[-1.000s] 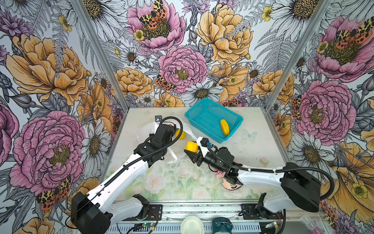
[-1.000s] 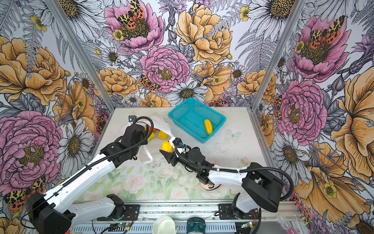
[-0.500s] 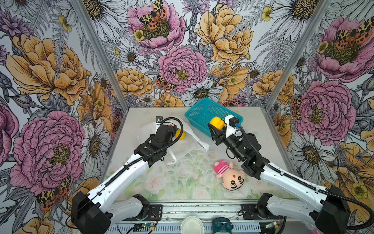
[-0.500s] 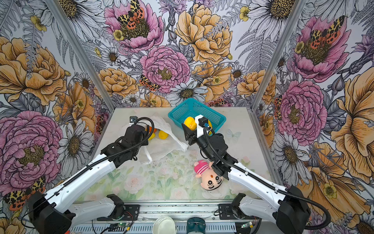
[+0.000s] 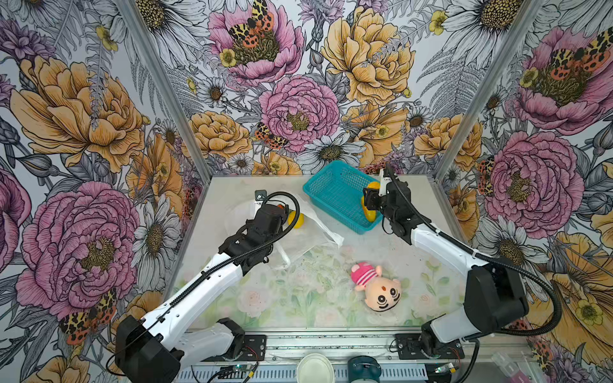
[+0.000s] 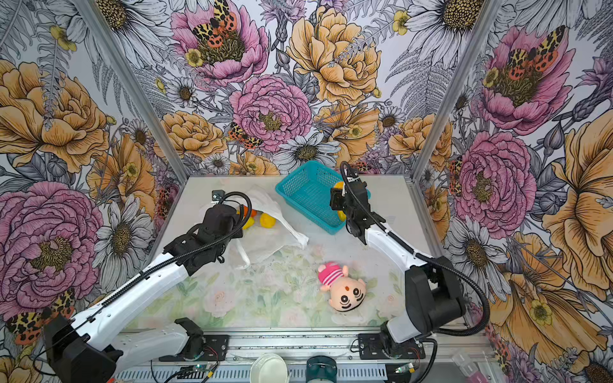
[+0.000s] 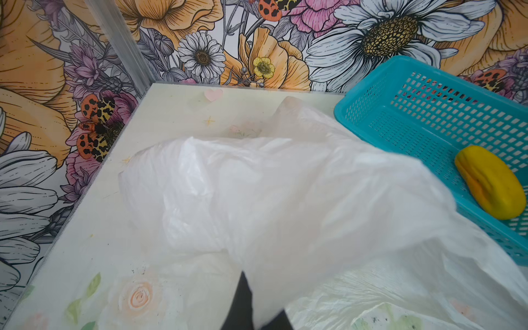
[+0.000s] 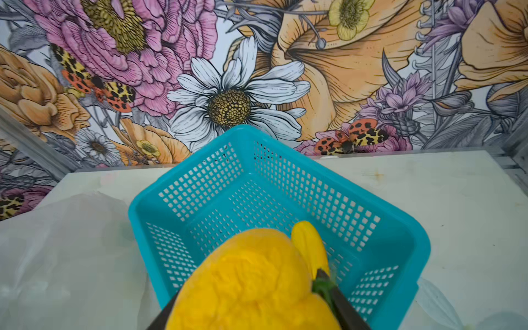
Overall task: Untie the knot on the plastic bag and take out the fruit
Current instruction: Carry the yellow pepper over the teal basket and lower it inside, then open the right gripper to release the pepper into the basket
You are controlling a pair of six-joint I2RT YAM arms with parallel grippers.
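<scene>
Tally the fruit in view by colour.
Yellow: 4 (round yellow fruit in the right gripper, long yellow fruit in the basket, two more yellow fruits at the plastic bag).
Orange: 1 (orange fruit, at the bag).
Total: 5; the bag may hide more.

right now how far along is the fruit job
Done: the plastic bag lies open with no knot visible, and one long yellow fruit sits in the teal basket. In hand: the right end effector holds a round yellow fruit over the basket, and the left end effector pinches the bag. Left: an orange fruit and two yellow fruits at the bag.
</scene>
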